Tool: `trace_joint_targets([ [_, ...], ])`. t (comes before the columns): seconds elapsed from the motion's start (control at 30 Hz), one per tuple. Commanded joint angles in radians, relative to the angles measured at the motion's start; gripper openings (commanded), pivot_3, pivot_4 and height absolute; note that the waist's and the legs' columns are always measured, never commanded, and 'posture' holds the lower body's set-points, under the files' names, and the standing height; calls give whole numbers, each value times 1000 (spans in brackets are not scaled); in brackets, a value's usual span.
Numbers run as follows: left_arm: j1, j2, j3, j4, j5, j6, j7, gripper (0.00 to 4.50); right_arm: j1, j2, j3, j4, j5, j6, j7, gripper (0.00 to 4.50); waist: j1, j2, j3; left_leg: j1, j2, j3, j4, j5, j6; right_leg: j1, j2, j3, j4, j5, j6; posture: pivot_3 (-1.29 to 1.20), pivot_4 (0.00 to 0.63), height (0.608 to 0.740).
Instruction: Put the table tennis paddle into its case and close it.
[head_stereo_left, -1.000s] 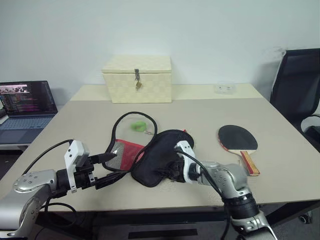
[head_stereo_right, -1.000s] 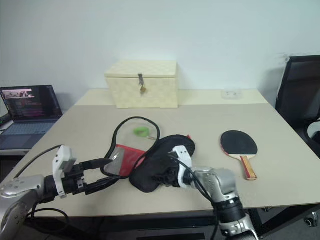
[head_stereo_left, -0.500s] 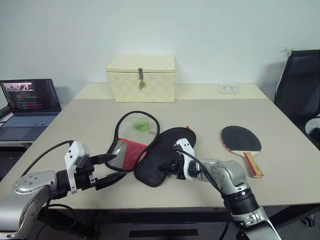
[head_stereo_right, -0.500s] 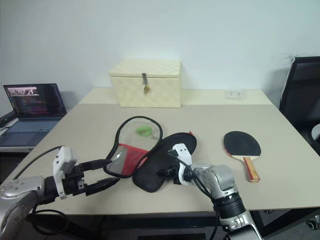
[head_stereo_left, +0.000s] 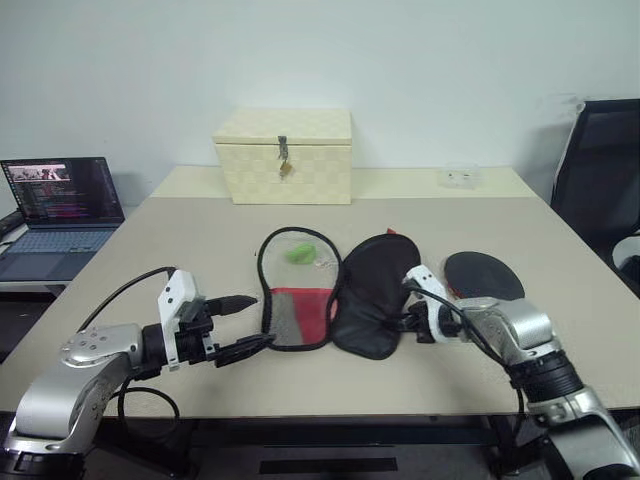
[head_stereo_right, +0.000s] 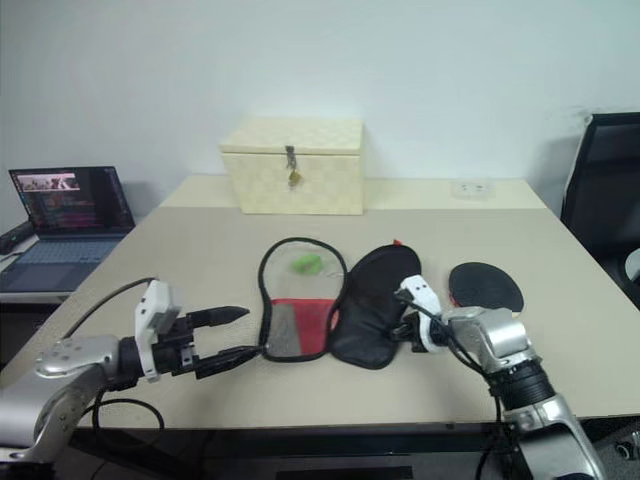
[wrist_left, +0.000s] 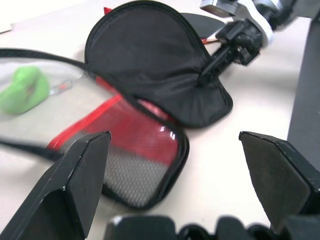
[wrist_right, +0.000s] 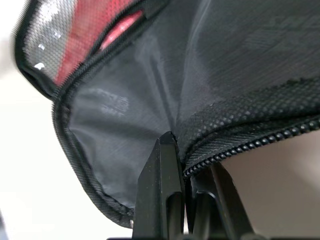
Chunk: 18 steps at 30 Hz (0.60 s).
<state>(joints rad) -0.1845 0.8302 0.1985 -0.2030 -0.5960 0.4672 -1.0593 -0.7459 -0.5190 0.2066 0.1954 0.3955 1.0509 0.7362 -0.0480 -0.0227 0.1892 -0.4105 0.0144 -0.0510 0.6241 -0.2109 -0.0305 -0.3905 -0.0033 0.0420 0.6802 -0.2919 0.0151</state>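
Observation:
The case (head_stereo_left: 375, 295) lies unzipped and spread flat mid-table, its black flap on the right and its red and mesh half (head_stereo_left: 296, 315) on the left, with the green zipper tag (head_stereo_left: 300, 255) inside the loop. My right gripper (head_stereo_left: 407, 322) is shut on the black flap's zipper edge (wrist_right: 235, 150). The table tennis paddle (head_stereo_left: 483, 275) lies just right of the case, its handle hidden behind my right hand. My left gripper (head_stereo_left: 258, 320) stands open at the case's near left edge, holding nothing.
A cream woven latched box (head_stereo_left: 283, 155) stands at the back of the table. A laptop (head_stereo_left: 60, 200) sits on a side desk to the left. A black chair (head_stereo_left: 600, 170) stands at the right, and a small clear item (head_stereo_left: 458, 177) lies at the table's far right.
My right gripper shut on the black flap and pulled it right, spreading the case open and bringing it beside the paddle. The left gripper edged slightly right, still open.

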Motion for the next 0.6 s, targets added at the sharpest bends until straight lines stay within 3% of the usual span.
trace_joint_targets([
  [0.03, -29, -7, -11, 3, 13, -24, -9, 4500, -69, -60, 30, 77, -57, -84, 90, 15, 0, 0, 0, 0, 0, 0, 0, 0, 0, 0, 0, 0, 0, 0, 0, 0, 150, 740],
  [0.33, -42, -24, -30, 11, 23, -31, -13, 4500, -174, -90, 118, 282, -184, -240, 257, 15, 0, 0, 1, 0, 0, 0, 0, 0, 0, 0, 0, 0, 0, 0, -1, 0, 150, 740],
  [0.47, -46, -36, -40, 5, 24, -28, -8, 4500, -221, -94, 112, 364, -237, -317, 264, 973, 0, 0, 1, 0, 0, 0, 0, 0, 0, 0, 0, 0, 0, 1, -1, 0, 150, 740],
  [0.6, -52, -47, -47, 8, 28, -29, -6, 4500, -258, -109, 103, 431, -284, -379, 281, 2435, 0, 0, 1, 0, 0, 0, 1, 0, 0, 0, 0, -1, 0, 1, -1, 0, 150, 740],
])
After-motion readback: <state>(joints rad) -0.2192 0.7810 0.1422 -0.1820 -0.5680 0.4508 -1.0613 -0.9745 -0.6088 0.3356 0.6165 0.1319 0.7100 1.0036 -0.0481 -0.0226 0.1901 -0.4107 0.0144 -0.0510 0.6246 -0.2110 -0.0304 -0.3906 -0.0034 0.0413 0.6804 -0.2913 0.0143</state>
